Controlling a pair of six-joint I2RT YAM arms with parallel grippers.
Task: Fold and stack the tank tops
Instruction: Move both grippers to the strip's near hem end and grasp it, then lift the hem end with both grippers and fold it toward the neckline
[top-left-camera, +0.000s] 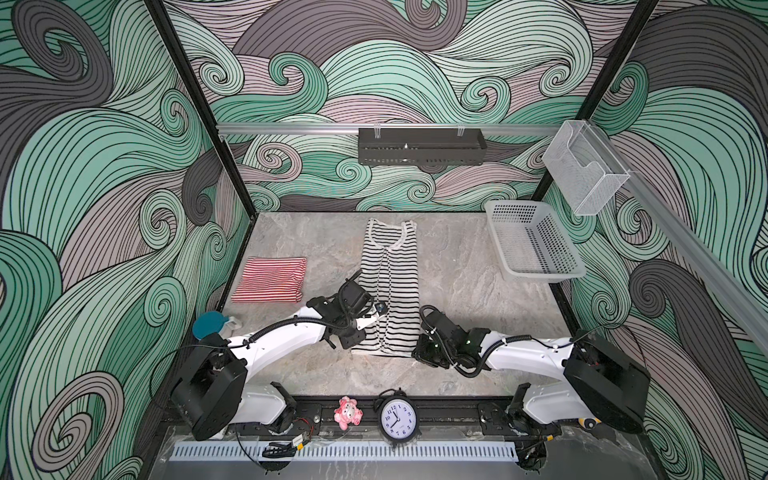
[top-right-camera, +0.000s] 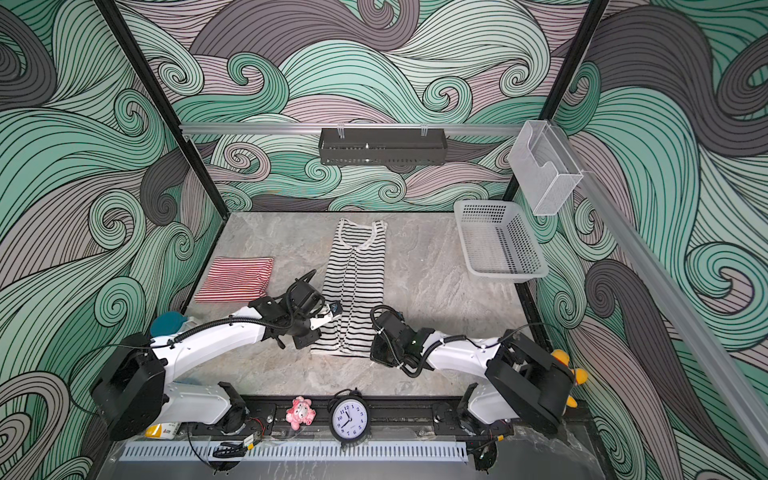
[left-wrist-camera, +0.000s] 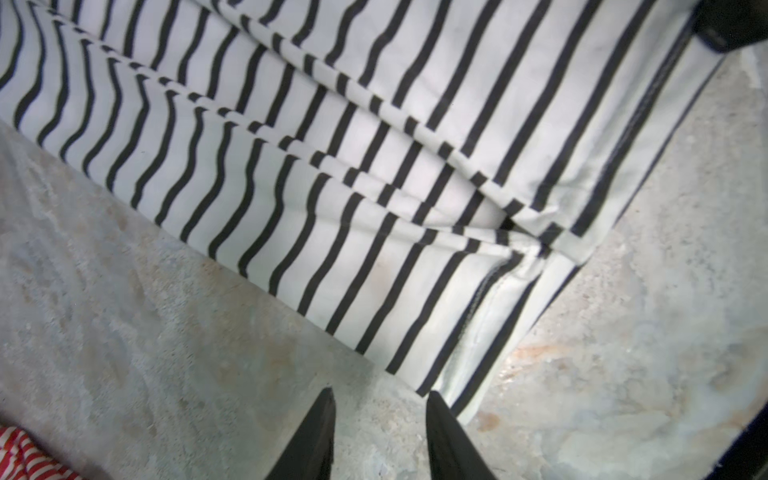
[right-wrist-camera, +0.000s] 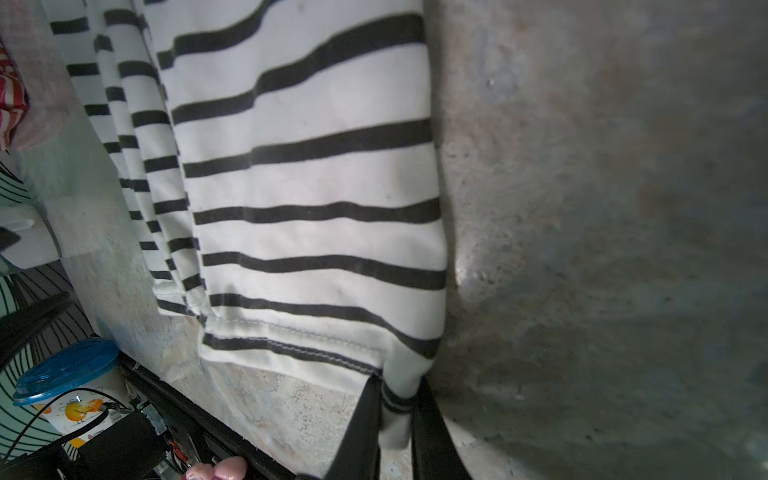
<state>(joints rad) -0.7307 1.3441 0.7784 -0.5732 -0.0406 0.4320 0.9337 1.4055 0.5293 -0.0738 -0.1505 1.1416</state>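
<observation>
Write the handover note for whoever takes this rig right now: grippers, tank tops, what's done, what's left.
Grippers: the left gripper is open and empty, over bare table beside one near hem corner of the black-and-white top. The right gripper is shut on that top's other near hem corner.
Tops: the red-and-white top lies at the left of the table, apart from the black-and-white top in the middle.
Done: red-and-white top folded; black-and-white top's sides folded in, making a long strip.
Left: probably grip the free corner, fold the strip across, then stack the two tops.
</observation>
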